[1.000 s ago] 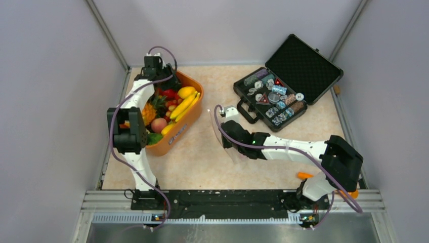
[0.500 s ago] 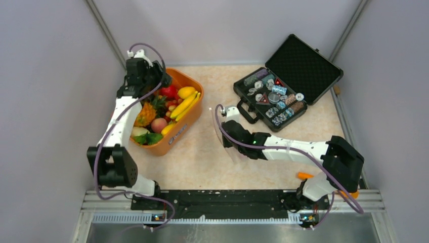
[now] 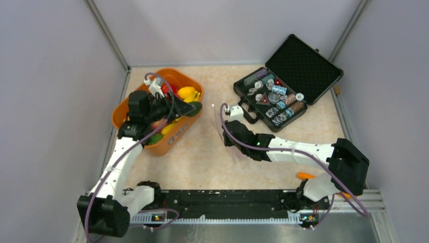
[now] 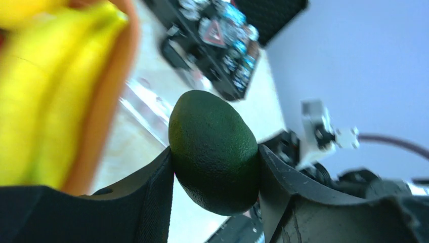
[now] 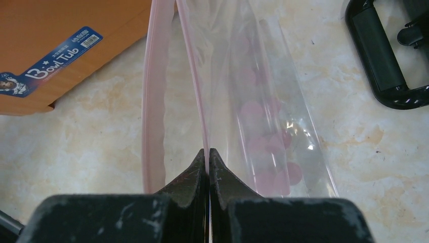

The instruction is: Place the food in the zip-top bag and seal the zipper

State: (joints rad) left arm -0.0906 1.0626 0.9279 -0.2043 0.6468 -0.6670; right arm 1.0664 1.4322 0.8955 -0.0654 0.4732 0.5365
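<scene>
Beige marbled surface (image 3: 202, 162) carries all that we see. Our left claw (image 3: 192, 108) clamps a green fruit (image 4: 212, 152) between both fingers, raised over the rim of the basket (image 3: 174, 135) at the far left corner, where bananas (image 3: 186, 92) and other food lie. Our right claw (image 5: 208, 158) is pinched tight on one pink strip of the zipper (image 5: 152, 101). The bag (image 5: 268, 101), its mouth parted, is near the middle of the surface. A black case (image 3: 303, 63) lies open at the far right corner.
</scene>
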